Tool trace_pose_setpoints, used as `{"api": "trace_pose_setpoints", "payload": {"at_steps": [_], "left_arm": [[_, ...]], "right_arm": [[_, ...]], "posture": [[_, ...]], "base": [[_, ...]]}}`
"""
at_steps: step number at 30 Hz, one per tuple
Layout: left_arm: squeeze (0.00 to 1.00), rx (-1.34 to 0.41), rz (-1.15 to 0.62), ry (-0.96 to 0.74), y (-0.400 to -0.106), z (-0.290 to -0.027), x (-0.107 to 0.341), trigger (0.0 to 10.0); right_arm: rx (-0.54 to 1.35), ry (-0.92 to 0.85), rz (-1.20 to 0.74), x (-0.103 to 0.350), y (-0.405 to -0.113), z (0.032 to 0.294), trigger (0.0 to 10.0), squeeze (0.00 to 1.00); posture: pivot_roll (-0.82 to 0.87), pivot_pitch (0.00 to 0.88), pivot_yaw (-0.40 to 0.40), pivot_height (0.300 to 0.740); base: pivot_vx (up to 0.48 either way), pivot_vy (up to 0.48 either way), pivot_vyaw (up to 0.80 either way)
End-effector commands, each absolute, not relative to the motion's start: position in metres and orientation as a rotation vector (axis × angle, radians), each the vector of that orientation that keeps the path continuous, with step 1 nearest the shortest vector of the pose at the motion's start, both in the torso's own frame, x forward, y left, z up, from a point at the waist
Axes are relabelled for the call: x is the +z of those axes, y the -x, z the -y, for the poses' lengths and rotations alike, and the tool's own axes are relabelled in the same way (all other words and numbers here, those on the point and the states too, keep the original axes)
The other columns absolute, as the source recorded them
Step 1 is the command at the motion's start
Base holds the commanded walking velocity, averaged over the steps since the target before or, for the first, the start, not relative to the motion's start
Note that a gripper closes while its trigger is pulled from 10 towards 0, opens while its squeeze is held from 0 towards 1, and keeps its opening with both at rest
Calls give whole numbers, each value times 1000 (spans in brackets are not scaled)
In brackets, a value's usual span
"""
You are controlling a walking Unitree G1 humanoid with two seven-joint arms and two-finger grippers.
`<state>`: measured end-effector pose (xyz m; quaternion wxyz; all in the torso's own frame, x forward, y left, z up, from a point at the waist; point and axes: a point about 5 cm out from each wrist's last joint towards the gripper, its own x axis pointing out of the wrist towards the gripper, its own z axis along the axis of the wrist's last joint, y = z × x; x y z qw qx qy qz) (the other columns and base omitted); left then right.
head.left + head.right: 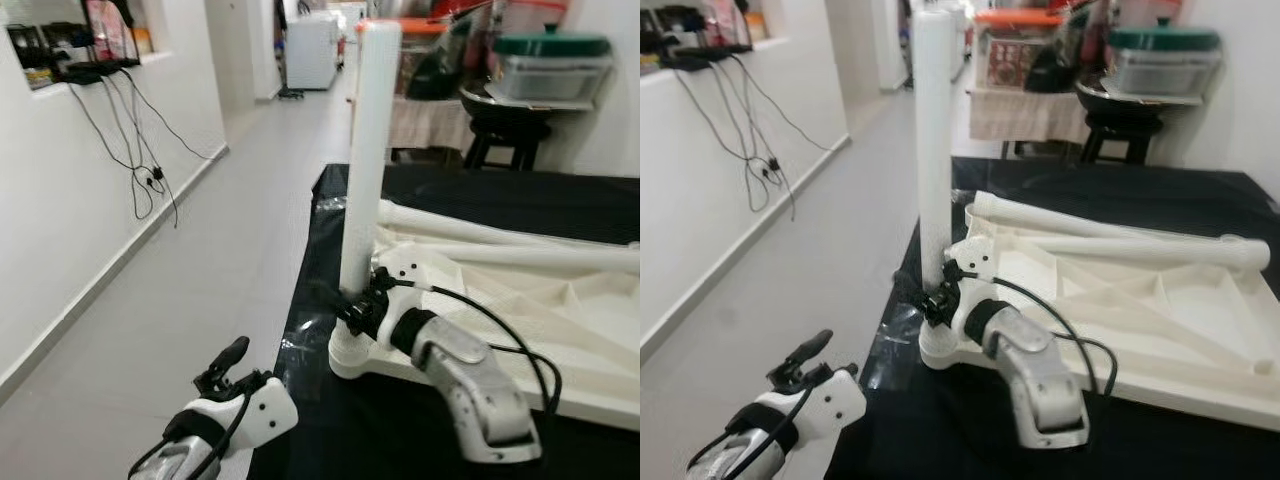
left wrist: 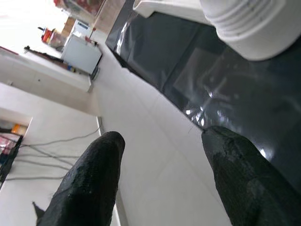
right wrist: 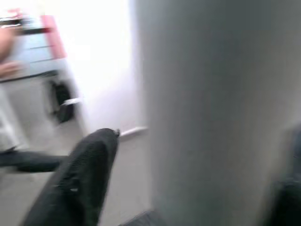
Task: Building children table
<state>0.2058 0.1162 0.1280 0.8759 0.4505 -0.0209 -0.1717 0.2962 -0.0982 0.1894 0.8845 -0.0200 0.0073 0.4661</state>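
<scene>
My right gripper (image 1: 933, 300) had its black fingers (image 3: 80, 174) open around the lower end of the upright white leg (image 1: 934, 140), one finger on each side of it as the right wrist view showed, blurred. The leg stood vertical, its foot seated in the round corner socket (image 1: 940, 350) of the white tabletop (image 1: 1160, 330), which lay underside up with its ribs showing. From the gripper the silver right forearm (image 1: 1040, 385) ran back toward five o'clock, a black cable looping over it.

At two o'clock from the right gripper, two more white legs (image 1: 1120, 245) lay flat across the upturned tabletop, close together. The whole assembly rested on a table (image 1: 970, 430) covered in glossy black sheet, with the socket corner near the table's edge.

My left gripper (image 1: 228, 362) hung at seven o'clock from the socket, off the table's edge and over the grey floor (image 1: 200, 270), fingers (image 2: 89, 179) spread apart and holding nothing; its wrist view looked past them at the table's black edge and the socket's ribbed base.

At eleven o'clock, black cables (image 1: 140, 160) dangled down the white wall. At one o'clock, a black stool (image 1: 1120, 135) stood beneath stacked storage boxes (image 1: 1160, 55).
</scene>
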Motion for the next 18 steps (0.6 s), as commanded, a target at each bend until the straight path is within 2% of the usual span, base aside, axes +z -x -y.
{"api": "trace_pose_setpoints", "payload": {"at_steps": [1,2,12,13,14,15,16,18], "left_arm": [[0,-370,24,-951,-206,-119,123,10000],[0,-370,25,-951,-206,-118,123,10000],[0,-370,24,-953,-208,-120,123,10000],[0,-370,24,-953,-208,-120,122,10000],[0,-370,23,-953,-209,-121,122,10000],[0,-370,23,-953,-209,-121,122,10000],[0,-370,22,-953,-209,-121,122,10000],[0,-370,22,-953,-209,-122,121,10000]], "right_arm": [[1165,91,44,198,-296,88,10000,690],[1228,120,35,199,-299,90,10000,0],[1414,106,-10,209,-323,87,10000,0],[1432,98,-10,210,-325,86,5765,0],[1458,74,-14,210,-326,85,3137,0],[1458,74,-14,210,-326,85,3137,0],[1480,60,-17,209,-329,84,0,0],[1488,58,-26,207,-331,84,0,0]], "posture": [[83,0,9,740],[90,0,5,740],[105,0,4,740],[106,0,5,740],[104,0,9,740],[104,0,9,740],[97,0,12,740],[87,0,15,740]], "base": [[0,0,0],[0,0,0],[0,0,0],[0,0,0],[0,0,0],[0,0,0],[0,0,0],[0,0,0]]}}
